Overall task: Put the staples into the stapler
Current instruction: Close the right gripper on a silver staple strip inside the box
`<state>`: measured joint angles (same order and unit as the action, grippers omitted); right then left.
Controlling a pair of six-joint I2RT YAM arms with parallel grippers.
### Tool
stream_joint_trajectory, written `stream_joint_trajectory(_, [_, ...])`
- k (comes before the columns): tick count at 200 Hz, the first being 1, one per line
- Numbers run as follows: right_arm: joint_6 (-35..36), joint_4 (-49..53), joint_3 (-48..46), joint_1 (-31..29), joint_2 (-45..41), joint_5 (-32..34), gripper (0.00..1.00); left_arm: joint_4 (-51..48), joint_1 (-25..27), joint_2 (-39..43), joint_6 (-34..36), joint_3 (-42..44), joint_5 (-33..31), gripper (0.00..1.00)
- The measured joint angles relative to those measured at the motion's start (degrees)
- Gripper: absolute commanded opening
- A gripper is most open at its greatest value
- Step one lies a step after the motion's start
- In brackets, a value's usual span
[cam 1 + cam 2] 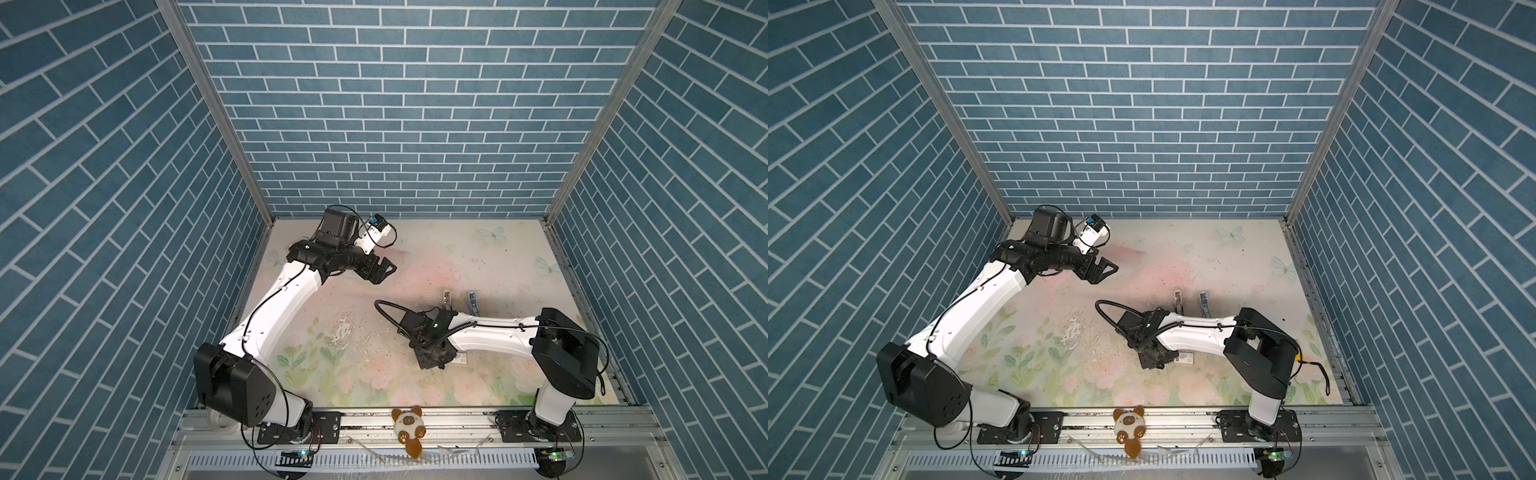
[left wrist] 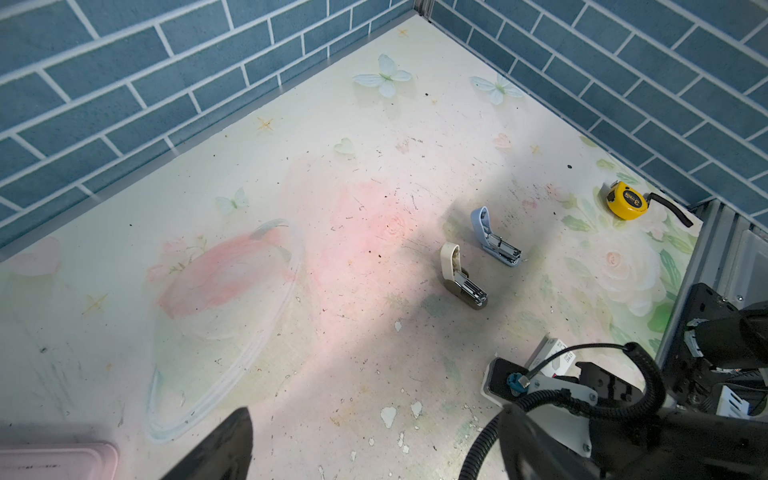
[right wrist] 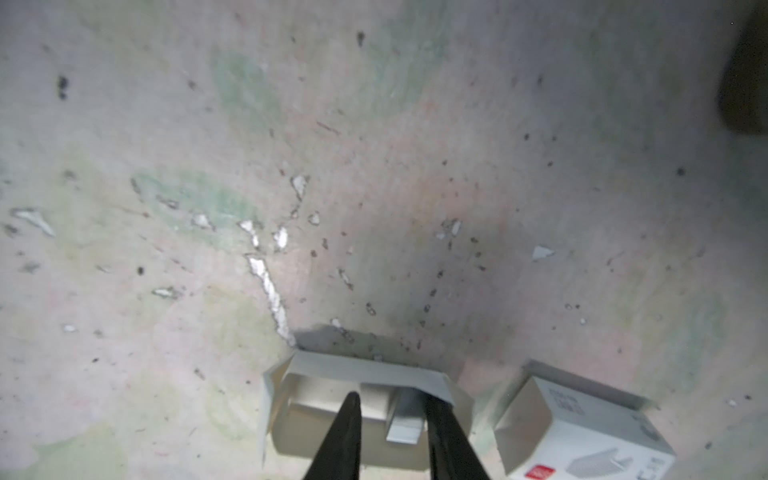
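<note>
Black fingers (image 3: pixel 338 440) of the right gripper (image 3: pixel 392 398) reach down into the small white card tray (image 3: pixel 365 371), part open around a short grey strip of staples (image 3: pixel 406 419) lying in it. Just beside the tray lies its white sleeve (image 3: pixel 582 428), with a red square label and grey print, all too blurred to read. Farther back on the floral table (image 1: pixel 415 257) stand the cream stapler (image 2: pixel 457 274) and the blue stapler (image 2: pixel 494 241), both hinged open and well apart from the staples. The left gripper (image 1: pixel 384 270) hangs spread wide, holding nothing, over the far left. A yellow tape measure (image 2: pixel 626 200) bears dark lettering that cannot be made out.
</note>
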<state>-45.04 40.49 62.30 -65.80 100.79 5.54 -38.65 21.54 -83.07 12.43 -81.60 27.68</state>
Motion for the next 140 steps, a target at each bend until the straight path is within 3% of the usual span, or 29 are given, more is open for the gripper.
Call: stream_joint_trajectory(140, [0.74, -3.28, 0.74, -0.31, 1.20, 0.24, 0.25, 0.72, -0.31, 0.52, 0.00, 0.92, 0.02, 0.94])
